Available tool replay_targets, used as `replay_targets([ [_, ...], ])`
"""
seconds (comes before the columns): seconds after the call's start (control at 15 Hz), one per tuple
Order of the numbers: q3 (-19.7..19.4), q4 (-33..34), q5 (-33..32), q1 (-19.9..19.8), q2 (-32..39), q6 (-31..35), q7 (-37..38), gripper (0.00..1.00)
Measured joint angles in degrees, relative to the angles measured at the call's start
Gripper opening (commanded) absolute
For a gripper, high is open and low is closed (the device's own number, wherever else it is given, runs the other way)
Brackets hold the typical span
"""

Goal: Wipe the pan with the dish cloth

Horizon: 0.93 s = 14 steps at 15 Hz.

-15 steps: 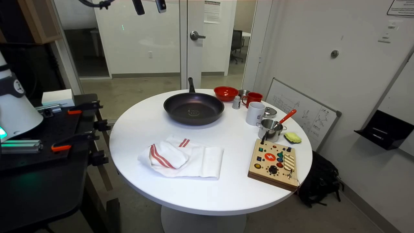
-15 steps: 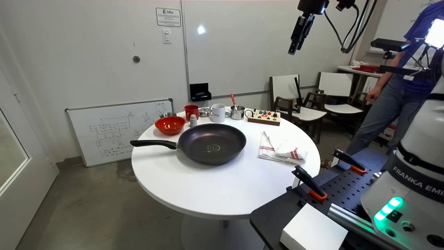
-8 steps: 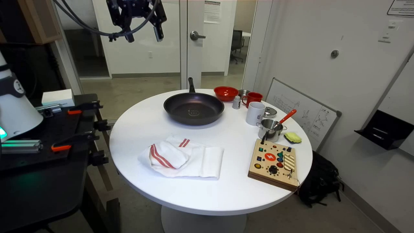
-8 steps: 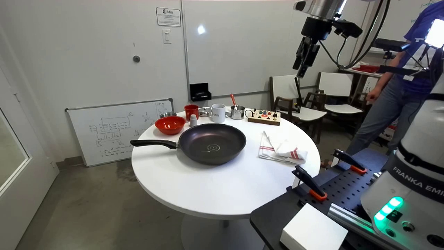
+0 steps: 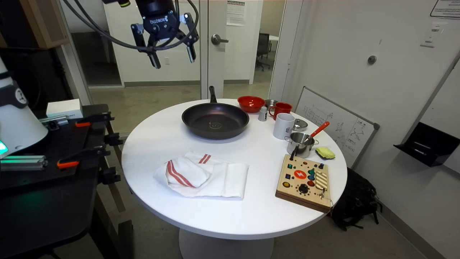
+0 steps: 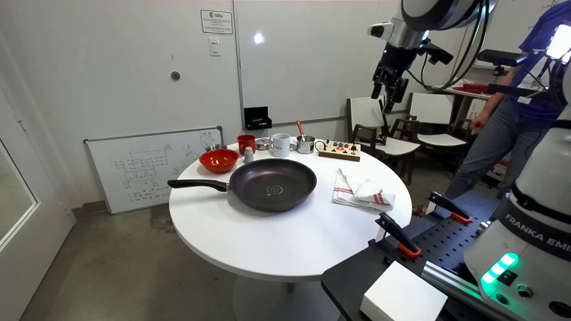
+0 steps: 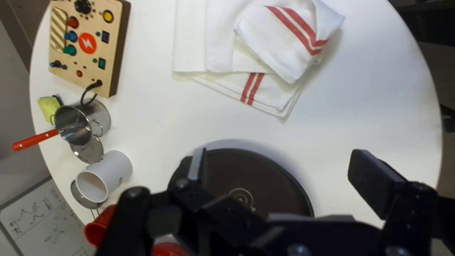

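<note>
Lower than a second ago, the gripper (image 5: pixel 175 63) hangs well above the round white table (image 5: pixel 264 172), its jaws spread wide. On that table the black pan (image 5: pixel 215 120) sits flat, and the folded, red-striped dish cloth (image 5: pixel 215 178) lies near it, with bare surface between the two.

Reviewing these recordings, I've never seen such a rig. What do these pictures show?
This is a robot arm; its gripper hangs open in the air, holding nothing. The wide room pictures come from two cameras outside the robot; the one looking down past black fingers comes from its wrist. On the white table are a black frying pan, a folded dish cloth with red stripes, a red bowl, a white mug, a red mug, a steel pot and a wooden box with knobs.
</note>
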Motion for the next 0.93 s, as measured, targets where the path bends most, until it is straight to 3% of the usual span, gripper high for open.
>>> replay_targets([
  [0.2, 9.7, 0.1, -12.4, -10.4, 6.5, 7.1, 13.3, 1.00],
  [0.4, 19.0, 1.0, -23.1, -22.1, 8.4, 5.7, 27.0, 1.00],
  [0.53, 18.4, 1.6, -24.4, -21.4, 9.3, 1.7, 33.9, 1.00],
  [0.73, 12.9, 2.4, -16.1, -15.2, 12.4, -1.5, 34.7, 1.00],
  [0.93, 10.1, 4.3, -10.1, -12.6, 15.2, -3.3, 37.8, 1.00],
])
